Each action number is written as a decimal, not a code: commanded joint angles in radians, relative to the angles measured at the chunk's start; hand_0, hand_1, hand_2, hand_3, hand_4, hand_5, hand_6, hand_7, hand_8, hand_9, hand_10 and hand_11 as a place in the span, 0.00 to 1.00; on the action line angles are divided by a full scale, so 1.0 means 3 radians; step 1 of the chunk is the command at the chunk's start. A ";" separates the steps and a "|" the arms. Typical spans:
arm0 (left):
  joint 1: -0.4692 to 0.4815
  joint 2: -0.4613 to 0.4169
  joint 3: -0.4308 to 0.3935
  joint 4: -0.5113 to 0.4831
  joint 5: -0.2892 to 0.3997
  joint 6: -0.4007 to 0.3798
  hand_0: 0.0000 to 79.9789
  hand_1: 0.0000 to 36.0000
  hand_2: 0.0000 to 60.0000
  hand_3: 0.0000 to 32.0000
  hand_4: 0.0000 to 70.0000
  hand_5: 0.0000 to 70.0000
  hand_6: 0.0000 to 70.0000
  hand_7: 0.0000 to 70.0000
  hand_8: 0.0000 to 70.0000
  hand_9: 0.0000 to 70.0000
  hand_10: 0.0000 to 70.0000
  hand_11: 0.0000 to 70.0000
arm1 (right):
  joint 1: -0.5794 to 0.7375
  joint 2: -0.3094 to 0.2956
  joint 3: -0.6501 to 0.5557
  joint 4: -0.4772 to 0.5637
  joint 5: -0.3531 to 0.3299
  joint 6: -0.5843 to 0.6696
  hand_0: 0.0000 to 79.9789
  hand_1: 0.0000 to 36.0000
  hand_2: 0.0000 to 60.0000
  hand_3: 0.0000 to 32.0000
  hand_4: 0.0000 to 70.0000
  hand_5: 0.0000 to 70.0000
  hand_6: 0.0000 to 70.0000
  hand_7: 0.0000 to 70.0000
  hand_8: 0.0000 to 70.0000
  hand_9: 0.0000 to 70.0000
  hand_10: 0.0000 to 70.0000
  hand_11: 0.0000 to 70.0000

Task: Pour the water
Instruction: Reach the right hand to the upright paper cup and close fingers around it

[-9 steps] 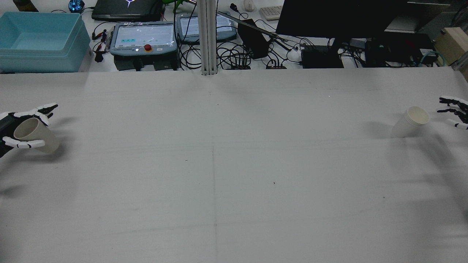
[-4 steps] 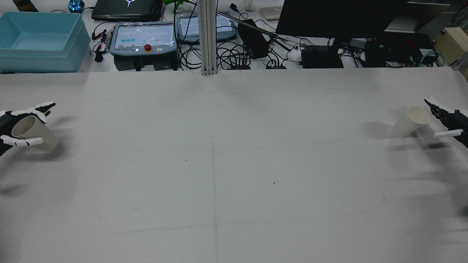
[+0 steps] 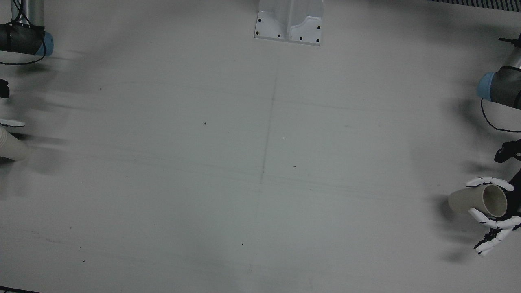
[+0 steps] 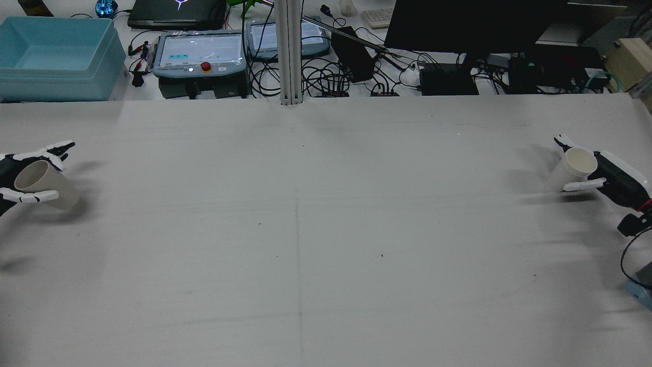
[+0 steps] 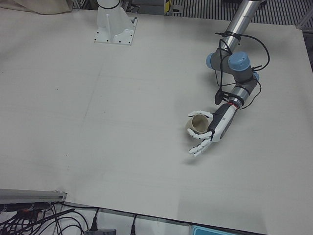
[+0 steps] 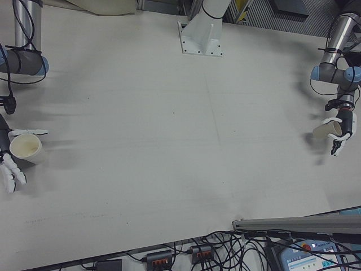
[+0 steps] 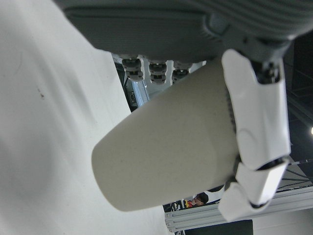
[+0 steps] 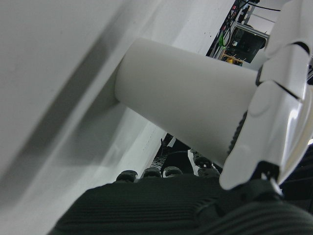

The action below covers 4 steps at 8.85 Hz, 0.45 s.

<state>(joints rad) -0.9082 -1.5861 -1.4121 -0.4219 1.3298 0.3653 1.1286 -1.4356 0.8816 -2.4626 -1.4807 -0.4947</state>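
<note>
My left hand (image 4: pixel 20 176) reaches in from the table's (image 4: pixel 326 229) left edge, palm sideways, fingers (image 5: pixel 201 113) curled round a tan cup (image 4: pixel 43 184). I grip it near the rim, and it tilts with its mouth toward my wrist.

My right hand (image 4: pixel 598 171) comes in low from the right edge. Its fingers (image 4: pixel 578 186) sit on both sides of the white cups (image 4: pixel 573 169), a nested stack standing on the table. My thumb lies along the wall, but I cannot tell whether I have closed on it.
</note>
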 commanded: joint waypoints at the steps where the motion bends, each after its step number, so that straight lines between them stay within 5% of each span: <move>1: 0.0000 0.0000 0.0013 -0.0005 -0.0010 0.0004 0.64 0.82 1.00 0.00 1.00 0.95 0.19 0.19 0.09 0.14 0.07 0.13 | -0.0126 0.0009 0.0114 -0.0181 0.0052 -0.0018 0.64 0.56 0.13 0.00 0.02 0.02 0.00 0.00 0.00 0.00 0.00 0.00; 2: -0.0005 0.0000 0.0018 -0.0005 -0.0010 -0.0001 0.64 0.81 1.00 0.00 1.00 0.95 0.18 0.19 0.09 0.14 0.07 0.13 | -0.0131 0.0009 0.0185 -0.0243 0.0052 -0.0023 0.66 0.62 0.19 0.00 0.06 0.12 0.05 0.06 0.00 0.00 0.00 0.00; 3: -0.0005 0.0005 0.0018 -0.0005 -0.0010 -0.0001 0.64 0.81 1.00 0.00 1.00 0.94 0.18 0.19 0.10 0.14 0.07 0.13 | -0.0132 0.0009 0.0211 -0.0269 0.0052 -0.0008 0.72 0.70 0.25 0.00 0.13 0.34 0.19 0.32 0.10 0.17 0.05 0.11; 4: -0.0005 0.0010 0.0013 -0.0005 -0.0010 -0.0001 0.63 0.80 1.00 0.00 1.00 0.93 0.18 0.19 0.09 0.14 0.07 0.13 | -0.0121 0.0009 0.0272 -0.0294 0.0052 -0.0008 0.80 0.84 0.42 0.00 0.19 0.66 0.32 0.54 0.35 0.52 0.19 0.32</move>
<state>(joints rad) -0.9092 -1.5857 -1.4077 -0.4231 1.3270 0.3654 1.0924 -1.4331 0.9303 -2.5247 -1.4657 -0.4996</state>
